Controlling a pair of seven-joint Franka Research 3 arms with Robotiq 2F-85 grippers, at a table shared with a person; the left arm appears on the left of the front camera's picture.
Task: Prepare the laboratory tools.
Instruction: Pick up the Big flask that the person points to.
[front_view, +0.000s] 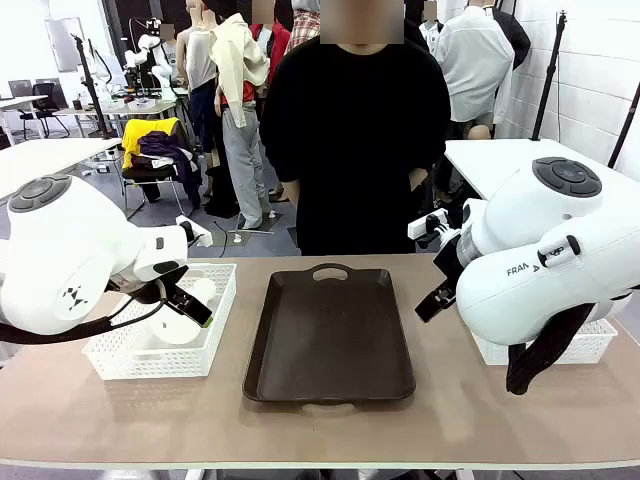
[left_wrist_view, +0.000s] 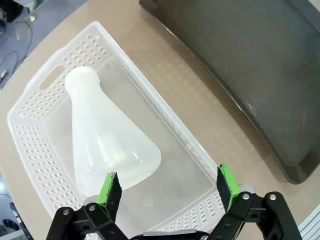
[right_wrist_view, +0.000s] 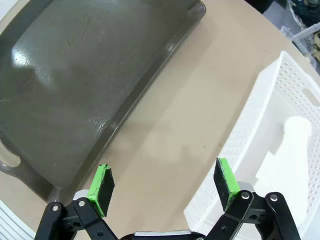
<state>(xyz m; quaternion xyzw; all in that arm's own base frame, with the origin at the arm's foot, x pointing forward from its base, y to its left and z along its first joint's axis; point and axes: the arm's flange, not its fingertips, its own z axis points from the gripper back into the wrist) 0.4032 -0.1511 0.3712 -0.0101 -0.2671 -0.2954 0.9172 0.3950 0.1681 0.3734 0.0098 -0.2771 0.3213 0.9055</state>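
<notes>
One frosted-white conical flask (left_wrist_view: 107, 135) lies on its side in the left white mesh basket (left_wrist_view: 30, 135), neck pointing away from my left gripper (left_wrist_view: 168, 187). That gripper hangs open just above the flask's wide base, nothing between its green pads (left_wrist_view: 109, 192). In the front view the left gripper (front_view: 188, 298) hovers over this basket (front_view: 120, 360) and flask (front_view: 180, 328). The second flask (right_wrist_view: 287, 155) lies in the right basket (right_wrist_view: 260, 115). My right gripper (right_wrist_view: 163, 186) is open over bare table between the tray and that basket. From the front, the right arm hides this flask.
A dark brown rectangular tray (front_view: 330, 335) sits in the table's middle, seen also in the left wrist view (left_wrist_view: 240, 65) and as the tray (right_wrist_view: 75, 75) in the right wrist view. A person in black (front_view: 355, 140) stands at the far side. The right basket (front_view: 590, 345) pokes out behind the right arm.
</notes>
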